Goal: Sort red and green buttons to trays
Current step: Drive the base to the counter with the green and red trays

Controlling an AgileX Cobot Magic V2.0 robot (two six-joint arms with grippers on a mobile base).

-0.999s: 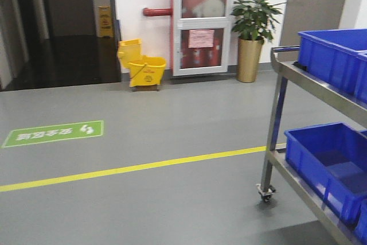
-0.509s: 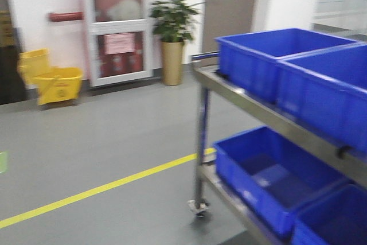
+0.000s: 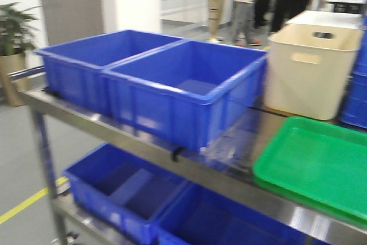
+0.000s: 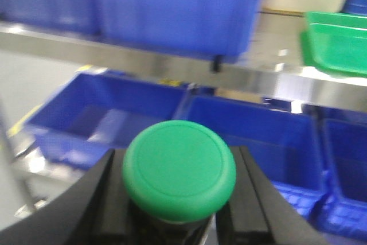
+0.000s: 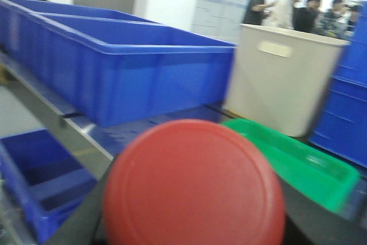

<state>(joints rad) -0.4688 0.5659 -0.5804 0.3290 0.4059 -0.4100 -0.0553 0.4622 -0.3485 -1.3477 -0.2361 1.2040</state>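
Observation:
In the left wrist view, the green button [image 4: 179,167] fills the lower middle, its cap facing the camera. My left gripper [image 4: 179,199] is shut on its dark base, a black finger on each side. The red button [image 5: 194,185] fills the bottom of the right wrist view, with my right gripper [image 5: 195,216] shut on it and dark fingers showing at both sides. The green tray [image 3: 321,164] lies on the cart's top shelf at the right; this green tray [image 4: 338,38] is ahead and above the left gripper, and the green tray [image 5: 298,162] is just behind the red button. The red tray is out of view.
Two deep blue crates [image 3: 183,93] stand side by side on the steel cart shelf [image 3: 143,147], left of a cream bin [image 3: 312,70]. More blue crates [image 3: 126,190] sit on the lower shelf. People [image 3: 241,4] stand at the back, and a potted plant [image 3: 11,32] is far left.
The front view has swung right, from the corridor floor to the cart. The blue crates now fill the view, and the cream bin and green tray have come into sight.

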